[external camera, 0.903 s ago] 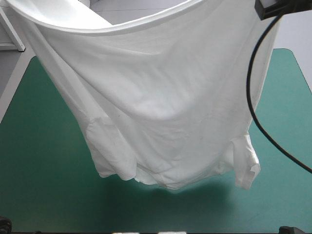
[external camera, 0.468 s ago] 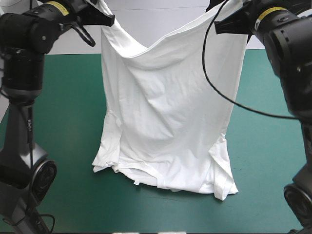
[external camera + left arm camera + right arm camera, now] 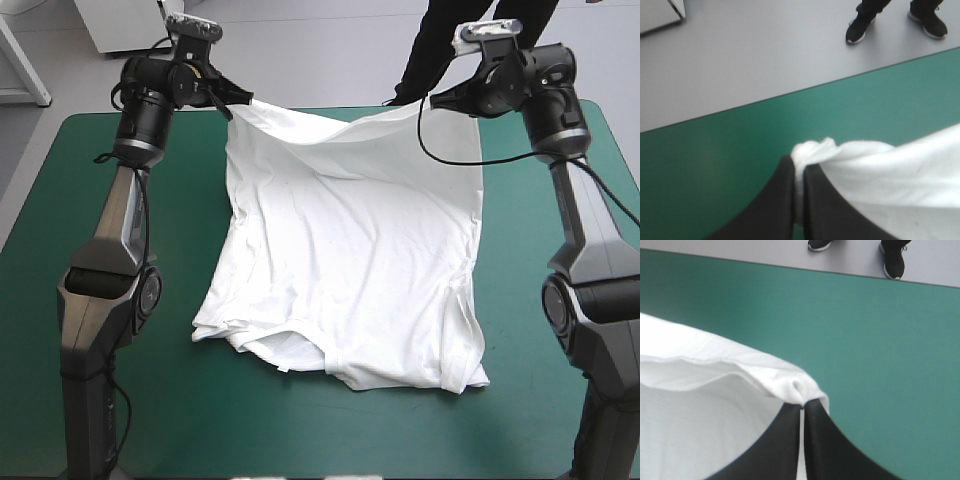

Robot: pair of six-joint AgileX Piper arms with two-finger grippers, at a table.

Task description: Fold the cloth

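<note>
The white T-shirt lies stretched across the middle of the teal-green table, its near end with the sleeves resting on the cover and its far edge held up. My left gripper is shut on the far left corner of the T-shirt, near the table's far edge. My right gripper is shut on the far right corner of the T-shirt, also by the far edge. The far hem sags between the two grippers. Both near sleeves lie crumpled on the cover.
The bare teal-green cover shows on both sides of the T-shirt and along the near edge. The table's far edge runs just beyond both grippers, with grey floor behind it.
Both grippers have carried the T-shirt's held edge away toward the far edge and lower. The cloth, hanging high just before, now lies mostly on the table.
</note>
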